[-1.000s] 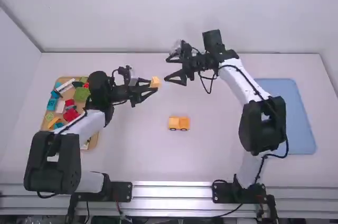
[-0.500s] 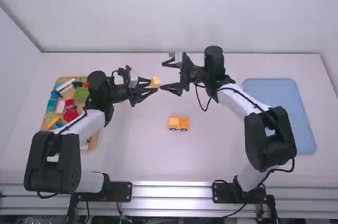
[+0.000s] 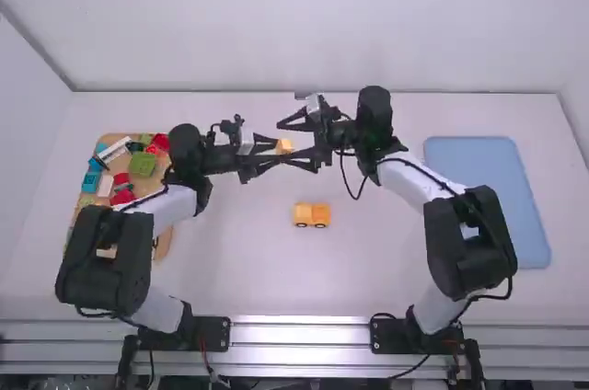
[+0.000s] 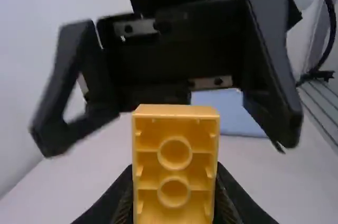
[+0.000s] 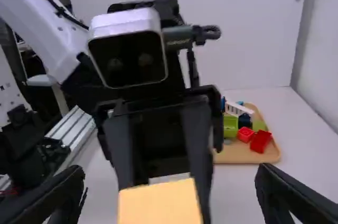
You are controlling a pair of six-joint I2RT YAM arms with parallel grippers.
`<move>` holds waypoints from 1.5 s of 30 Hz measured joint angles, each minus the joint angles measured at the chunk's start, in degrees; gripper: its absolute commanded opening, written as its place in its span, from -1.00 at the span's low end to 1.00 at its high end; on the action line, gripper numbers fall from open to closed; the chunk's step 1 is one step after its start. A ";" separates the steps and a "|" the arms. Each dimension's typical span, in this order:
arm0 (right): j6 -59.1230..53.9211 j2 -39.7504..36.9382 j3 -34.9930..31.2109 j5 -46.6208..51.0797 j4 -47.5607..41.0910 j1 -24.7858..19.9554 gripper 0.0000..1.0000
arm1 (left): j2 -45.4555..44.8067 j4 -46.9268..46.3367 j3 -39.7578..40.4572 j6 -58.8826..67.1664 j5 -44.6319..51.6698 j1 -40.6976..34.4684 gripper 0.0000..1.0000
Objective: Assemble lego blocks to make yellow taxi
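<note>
In the high view my left gripper is above the table's middle, shut on a yellow-orange block. My right gripper stands open around that block from the other side. The left wrist view shows the block, two round marks on its face, between my left gripper's fingertips. The right wrist view has the block between the widely spread fingertips of my right gripper. A yellow-orange car-shaped piece with dark wheels rests on the table.
At the left, partly under the left arm, a wooden tray holds several loose bricks, among them a green one. A blue tray lies at the right side of the table.
My left gripper has carried the block to the right. My right gripper first came toward the camera and leftward, and now its open fingers surround the block.
</note>
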 measured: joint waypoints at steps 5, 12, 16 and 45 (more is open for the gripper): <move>-0.52 0.00 0.00 -0.33 -0.28 -0.72 0.36 | 1.01 2.95 1.16 -4.13 0.02 0.02 -0.96; -1.11 0.00 0.00 -0.15 0.04 -0.09 0.07 | 3.13 2.08 2.23 -5.97 0.55 -0.13 -0.96; -1.53 0.00 0.00 0.20 0.04 -0.11 -0.17 | 3.10 2.16 2.25 -6.16 1.18 -0.15 -0.96; -4.46 -13.49 -0.22 52.17 -41.29 -0.57 -0.88 | 3.13 -16.06 2.25 0.48 -7.02 -0.07 0.98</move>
